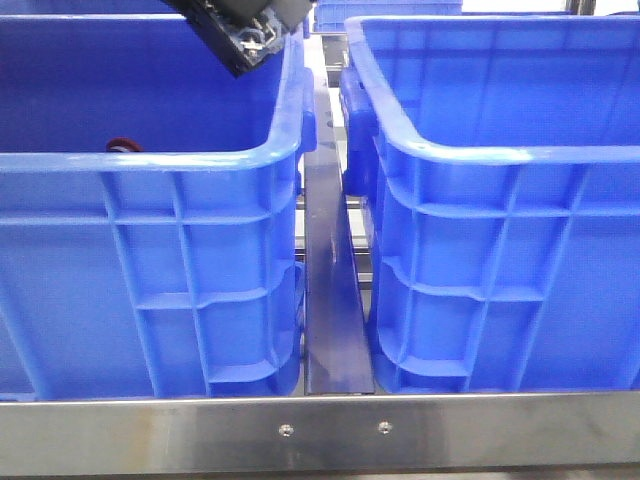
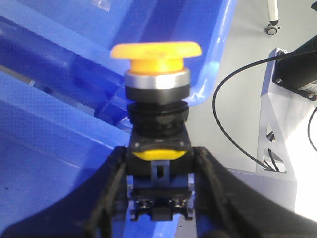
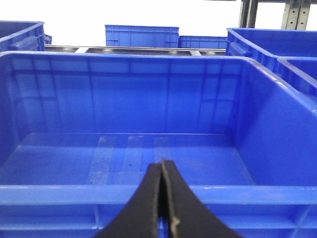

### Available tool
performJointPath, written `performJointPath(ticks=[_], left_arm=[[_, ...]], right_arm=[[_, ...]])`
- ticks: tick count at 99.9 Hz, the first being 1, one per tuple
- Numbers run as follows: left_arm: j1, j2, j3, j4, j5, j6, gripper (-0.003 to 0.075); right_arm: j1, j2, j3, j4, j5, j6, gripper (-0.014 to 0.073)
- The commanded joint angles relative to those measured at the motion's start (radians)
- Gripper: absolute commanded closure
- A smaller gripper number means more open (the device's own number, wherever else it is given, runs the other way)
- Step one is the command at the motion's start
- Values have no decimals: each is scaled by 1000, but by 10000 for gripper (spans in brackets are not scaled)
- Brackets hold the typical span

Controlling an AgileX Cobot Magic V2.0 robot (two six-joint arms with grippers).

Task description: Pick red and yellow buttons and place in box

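My left gripper is shut on the dark body of the yellow button, whose orange-yellow cap points away from the fingers. In the front view this gripper hangs at the top, over the right part of the left blue box. A dark red cap just shows over that box's near rim, inside it. The right blue box stands beside it. My right gripper is shut and empty, at the near rim of a blue box with nothing on the floor that shows.
A dark metal strip runs between the two boxes. A steel rail edges the front. More blue crates stand behind. A black cable and a grey stand are on the floor beside the left box.
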Motion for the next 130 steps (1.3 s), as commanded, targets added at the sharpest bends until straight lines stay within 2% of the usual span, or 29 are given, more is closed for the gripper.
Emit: performJointPath(ticks=[1, 48, 55, 79, 103, 117, 130], left_arm=[[-9, -42, -28, -61, -19, 3, 607], [-9, -30, -28, -61, -28, 3, 607], [-9, -30, -28, -61, -28, 3, 607], [-9, -30, -28, -61, -28, 3, 607], [-9, -30, -28, -61, -28, 3, 607], [-9, -30, -28, -61, -28, 3, 607], [-9, -30, -28, -61, -28, 3, 607]], right_arm=[[-1, -21, 5, 0, -75, -7, 690], [0, -21, -14, 0, -64, -2, 690], [0, -18, -62, 0, 12, 5, 690], [0, 122, -299, 1, 442, 5, 690], [0, 369, -500, 2, 597, 5, 679], [0, 525, -643, 26, 684, 5, 581], [0, 654, -771, 78, 733, 5, 367]])
